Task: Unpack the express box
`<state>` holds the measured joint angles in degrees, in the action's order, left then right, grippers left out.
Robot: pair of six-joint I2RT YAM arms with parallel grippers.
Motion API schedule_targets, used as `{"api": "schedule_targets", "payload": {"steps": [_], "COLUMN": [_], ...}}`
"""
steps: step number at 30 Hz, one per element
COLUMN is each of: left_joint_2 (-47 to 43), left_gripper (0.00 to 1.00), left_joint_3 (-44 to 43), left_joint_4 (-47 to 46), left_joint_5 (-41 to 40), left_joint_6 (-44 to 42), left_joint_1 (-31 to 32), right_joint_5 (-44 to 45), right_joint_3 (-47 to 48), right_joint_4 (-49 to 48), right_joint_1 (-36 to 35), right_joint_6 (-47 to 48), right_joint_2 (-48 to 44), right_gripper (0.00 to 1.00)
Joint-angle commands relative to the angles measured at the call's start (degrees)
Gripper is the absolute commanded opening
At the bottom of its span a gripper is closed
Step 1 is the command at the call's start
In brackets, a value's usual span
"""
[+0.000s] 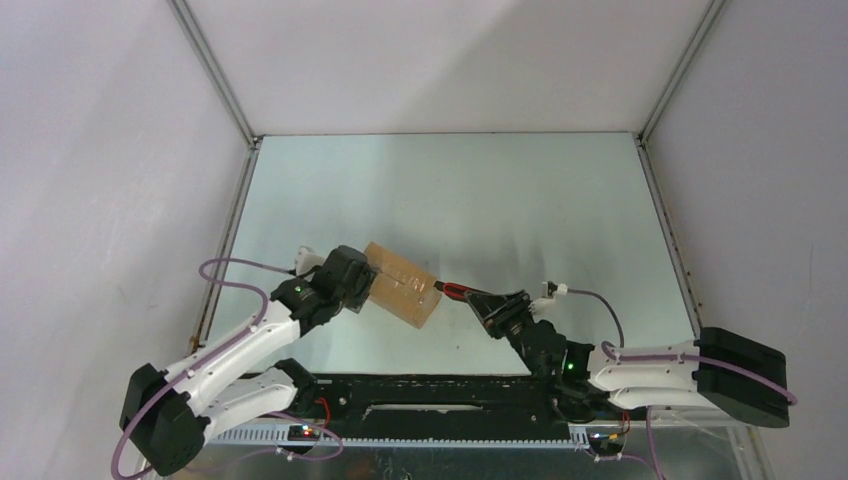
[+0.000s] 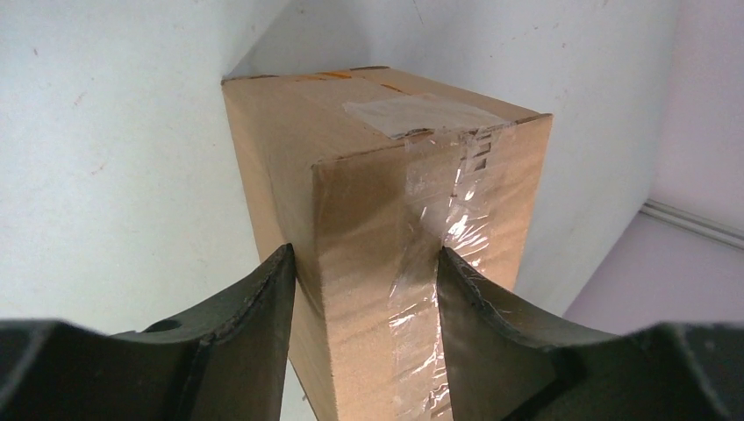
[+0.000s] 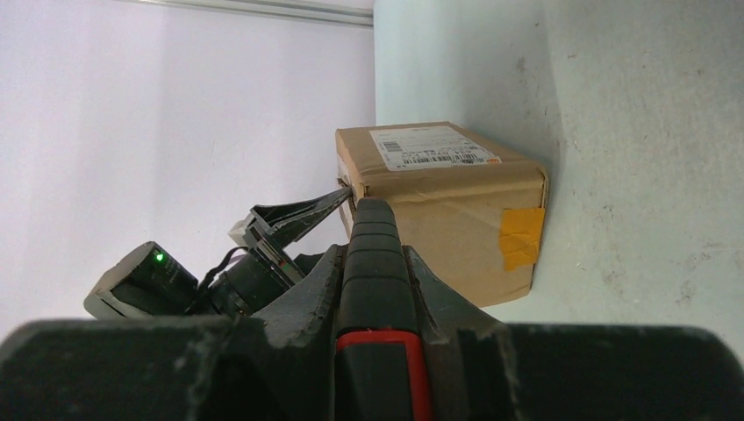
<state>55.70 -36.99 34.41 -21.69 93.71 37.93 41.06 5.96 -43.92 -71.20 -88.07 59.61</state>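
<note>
The express box [image 1: 402, 285], a brown carton sealed with clear tape, is held tilted above the table left of centre. My left gripper [image 1: 352, 280] clamps its left end, and the left wrist view shows the box [image 2: 377, 175] wedged between both fingers [image 2: 263, 307]. My right gripper [image 1: 482, 301] is shut on a red-and-black utility knife [image 1: 455, 292]. The knife's tip is at the box's right end. In the right wrist view the knife [image 3: 375, 254] points at the edge of the box [image 3: 439, 210], just below its white label [image 3: 430, 147]. Orange tape [image 3: 522, 232] patches one corner.
White walls with aluminium rails [image 1: 215, 80] enclose the pale table [image 1: 520, 200] on three sides. A black base rail [image 1: 440, 395] runs along the near edge between the two arms.
</note>
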Motion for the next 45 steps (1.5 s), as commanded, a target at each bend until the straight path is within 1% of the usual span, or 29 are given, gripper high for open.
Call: {"api": "schedule_targets", "payload": {"steps": [1, 4, 10, 13, 14, 15, 16, 17, 19, 20, 23, 25, 28, 30, 34, 36, 38, 40, 42, 45], "left_joint_2": [-1.3, 0.86, 2.99, 2.35, 1.53, 0.65, 0.03, -0.36, -0.25, -0.08, -1.44, -2.72, -2.48, -3.69, -6.9, -7.7, -7.35, -6.13, -5.5, -5.9], "left_gripper": [0.0, 0.0, 0.0, 0.0, 0.08, 0.23, 0.43, 0.61, 0.82, 0.9, 0.99, 1.0, 1.0, 1.0, 0.99, 0.98, 0.95, 0.92, 0.88, 0.86], "left_joint_3": [1.76, 0.06, -2.64, -3.01, -2.55, -2.24, -2.47, -3.15, -5.51, -6.56, -7.17, -6.96, -9.34, -9.53, -5.33, -2.78, -1.16, 0.27, 1.2, 1.77], "left_joint_4": [-4.74, -5.78, -7.68, -6.87, -7.6, -8.03, -7.64, -6.96, -4.26, -3.3, -2.89, -3.73, 0.18, 2.5, 5.47, 3.25, 0.63, -1.82, -2.5, -0.42], "left_joint_5": [8.81, 10.57, 11.83, 10.99, 10.53, 10.08, 9.6, 9.23, 9.29, 9.64, 10.3, 11.81, 14.31, 15.29, 16.53, 16.4, 15.86, 15.8, 13.95, 10.17], "left_joint_6": [6.35, 6.22, 6.36, 4.23, 2.54, 0.74, -1.21, -3.9, -9.26, -12.34, -19.04, -23.15, -28.01, -28.75, -23.17, -19.57, -16.12, -13.14, -9.75, -4.42], "left_joint_1": [2.18, 2.79, 3.76, 3.74, 3.6, 3.5, 3.46, 3.35, 3.35, 3.36, 3.36, 3.37, 3.36, 3.52, 4.4, 6.48, 8.72, 9.67, 10.57, 10.81], "right_joint_5": [-7.9, -10.66, -15.25, -15.3, -15.11, -14.82, -14.69, -14.38, -13.08, -12.44, -11.44, -11.35, -11.52, -11.39, -11.18, -11.13, -11.0, -11.08, -11.38, -11.96], "right_joint_3": [0.05, 3.11, 4.27, 2.74, 1.89, 1.12, 0.61, 0.56, 0.55, 0.5, 0.62, 0.55, 0.62, 0.76, 1.43, 1.97, 2.1, 2.11, 1.96, 1.92], "right_joint_4": [5.44, 6.81, -0.12, -2.4, -2.46, -1.92, -0.33, 1.76, 6.24, 7.96, 12.29, 13.05, 13.0, 12.64, 12.21, 12.16, 11.74, 11.49, 11.34, 11.51], "right_joint_1": [1.27, 1.2, 0.06, 0.0, 0.26, 0.49, 0.75, 0.89, 0.97, 1.04, 1.25, 1.64, 2.03, 2.11, 2.16, 2.13, 2.0, 1.87, 1.81, 1.82], "right_joint_6": [2.68, 5.62, 5.27, 3.91, 3.46, 3.14, 3.08, 3.08, 3.33, 3.5, 4.02, 4.24, 4.37, 4.42, 4.8, 5.1, 5.13, 5.12, 4.98, 5.26], "right_joint_2": [-3.72, -2.87, 6.4, 8.1, 7.74, 6.27, 4.82, 3.23, -0.4, -1.93, -5.16, -5.91, -5.64, -5.27, -4.03, -3.42, -2.84, -2.43, -2.36, -3.01], "right_gripper": [0.0, 0.0, 0.0, 0.0, 0.0, 0.0, 0.0, 0.0, 0.0, 0.0, 0.0, 0.0, 0.0, 0.0, 0.0, 0.0, 0.0, 0.0, 0.0, 0.0]}}
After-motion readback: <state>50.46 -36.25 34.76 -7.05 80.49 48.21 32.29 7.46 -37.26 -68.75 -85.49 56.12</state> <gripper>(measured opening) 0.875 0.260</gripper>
